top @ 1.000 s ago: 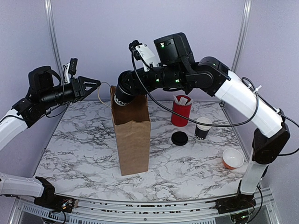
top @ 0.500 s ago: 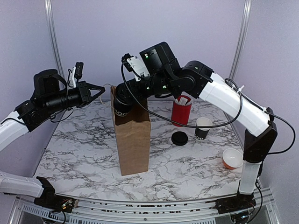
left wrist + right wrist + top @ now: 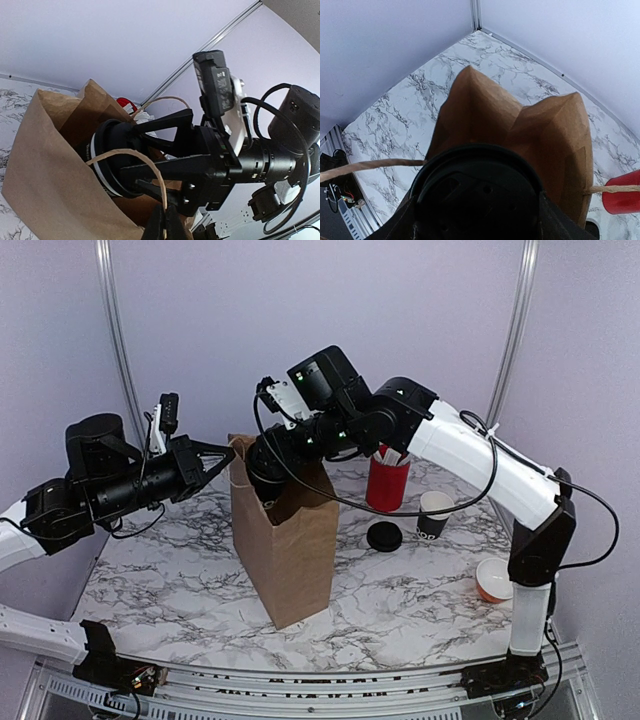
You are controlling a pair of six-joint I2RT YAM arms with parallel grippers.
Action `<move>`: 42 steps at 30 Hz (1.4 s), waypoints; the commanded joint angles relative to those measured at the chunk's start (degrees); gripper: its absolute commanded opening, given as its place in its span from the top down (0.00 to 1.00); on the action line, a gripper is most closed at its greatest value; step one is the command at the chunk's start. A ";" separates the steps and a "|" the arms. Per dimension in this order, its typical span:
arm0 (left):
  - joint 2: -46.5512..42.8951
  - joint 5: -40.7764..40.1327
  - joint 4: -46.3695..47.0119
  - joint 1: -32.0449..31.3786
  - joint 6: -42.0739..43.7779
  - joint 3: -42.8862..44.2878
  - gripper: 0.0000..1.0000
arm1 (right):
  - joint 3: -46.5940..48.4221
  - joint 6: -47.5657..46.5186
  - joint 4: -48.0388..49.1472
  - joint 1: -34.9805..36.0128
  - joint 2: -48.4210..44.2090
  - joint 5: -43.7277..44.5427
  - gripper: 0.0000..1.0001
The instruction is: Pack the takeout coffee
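Note:
A brown paper bag stands mid-table with its mouth open. My left gripper is shut on the bag's string handle, which is pinched between the fingertips of the left gripper. The takeout coffee, a black cup with a black lid, is held on its side in my right gripper, shut around its body. The cup sits inside the bag's mouth, lid pointing out of the bag. In the right wrist view the fingers of the right gripper flank the cup.
Behind and right of the bag stand a red tub of sachets and a lidless black cup. A loose black lid lies in front of them, and an orange cup sits near the right edge.
My left gripper closed on the string handle and the bag turned. The right arm moved down and left, bringing the cup into the bag's mouth.

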 commanded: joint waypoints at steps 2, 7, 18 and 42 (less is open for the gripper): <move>-1.51 -8.80 -0.54 -3.43 -2.17 -0.38 1.00 | 1.74 1.37 -0.89 -0.20 1.04 -1.08 0.35; -3.14 -10.32 -0.70 -3.48 -1.56 -2.83 1.00 | 1.71 2.22 -2.23 -0.06 1.85 -2.32 0.36; -7.01 -10.85 1.20 -3.47 6.24 -5.24 1.00 | 3.73 3.65 -7.27 1.17 4.93 -3.12 0.37; -9.69 -9.42 4.82 -3.48 9.78 -8.48 1.00 | 2.59 3.41 -15.45 1.21 8.02 -4.38 0.39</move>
